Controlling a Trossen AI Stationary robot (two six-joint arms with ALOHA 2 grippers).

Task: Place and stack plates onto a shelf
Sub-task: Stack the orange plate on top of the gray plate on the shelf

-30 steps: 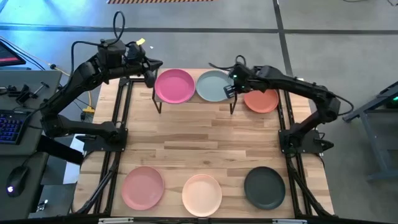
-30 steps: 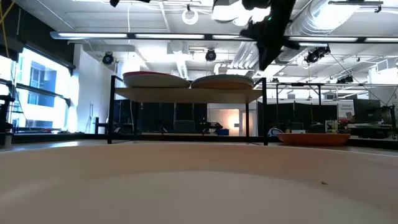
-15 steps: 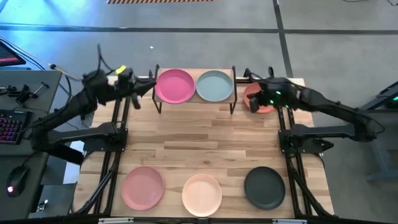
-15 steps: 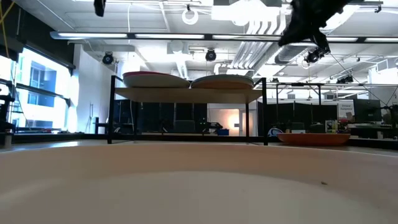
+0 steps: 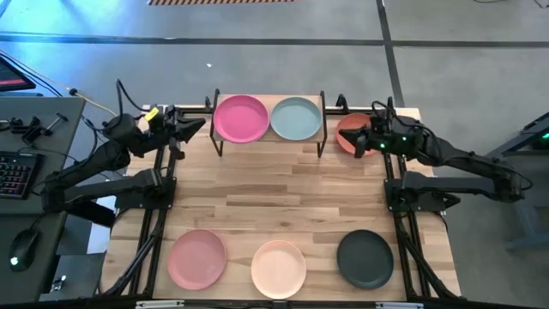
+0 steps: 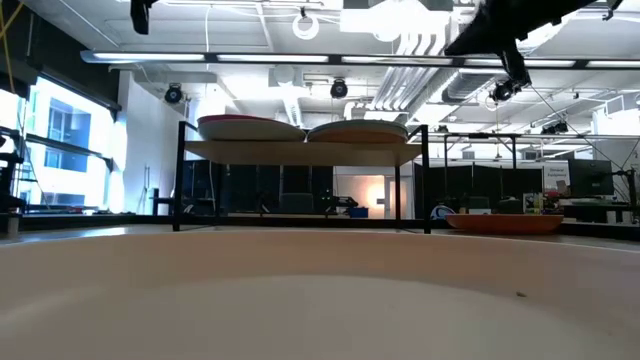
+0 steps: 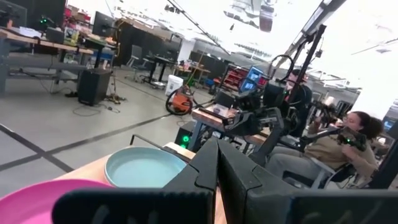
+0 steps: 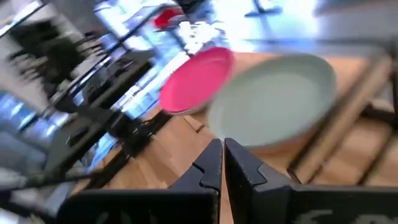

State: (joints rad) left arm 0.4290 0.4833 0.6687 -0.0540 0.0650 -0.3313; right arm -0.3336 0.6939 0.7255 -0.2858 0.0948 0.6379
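Note:
The shelf (image 5: 268, 137) stands at the table's far middle. On its top rest a hot pink plate (image 5: 240, 118) and a grey-teal plate (image 5: 296, 118). An orange plate (image 5: 350, 129) lies on the table just right of the shelf. Dusty pink (image 5: 197, 258), cream-peach (image 5: 279, 268) and black (image 5: 364, 258) plates lie along the near edge. The tan and pale grey-white plates are stacked under the grey-teal and hot pink ones. My left gripper (image 5: 199, 125) is shut and empty, left of the shelf. My right gripper (image 5: 352, 143) is shut and empty, raised above the orange plate.
The low view shows the shelf's thin black legs (image 6: 181, 180) and the open space under its top. Bare tabletop (image 5: 274, 197) lies between the shelf and the three near plates. A person (image 7: 348, 140) sits at a desk beyond the table.
Both grippers have drawn away from the shelf. My left gripper has gone toward the table's left edge and a little nearer. My right gripper has gone from the grey-teal plate toward the right edge, over the orange plate. The plates have stayed in place.

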